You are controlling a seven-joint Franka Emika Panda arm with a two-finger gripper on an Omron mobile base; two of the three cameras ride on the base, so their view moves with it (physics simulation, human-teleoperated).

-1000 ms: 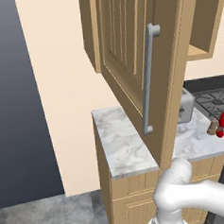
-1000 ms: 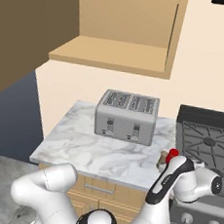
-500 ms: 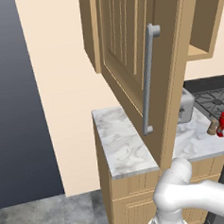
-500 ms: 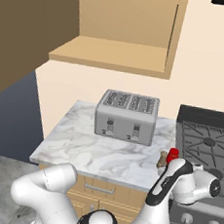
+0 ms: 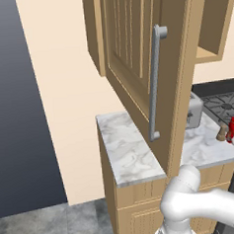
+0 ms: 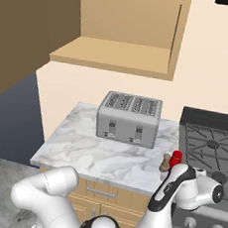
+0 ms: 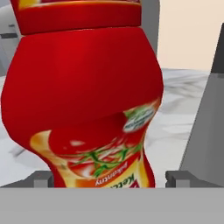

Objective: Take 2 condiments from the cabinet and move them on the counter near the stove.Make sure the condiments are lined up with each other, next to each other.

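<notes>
We see our gripper (image 7: pixel 109 181) with its jaws apart — the red ketchup bottle (image 7: pixel 83 96) stands between them, gaps on both sides. On the counter (image 6: pixel 97 154) it sits touching the wooden shaker (image 6: pixel 165 163), near the front edge by the stove (image 6: pixel 210 146).

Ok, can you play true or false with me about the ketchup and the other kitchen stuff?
1. The red ketchup bottle stands on the marble counter. True.
2. The wooden shaker is right beside the ketchup bottle. True.
3. The toaster is lying on its side. False: it stands upright on the counter.
4. The cabinet shelf still has bottles on it. False: the open shelf looks bare.
5. The tool is squeezing the ketchup bottle. False: its tips stand apart on either side of the bottle.
6. The stove is next to the counter. True.
</notes>
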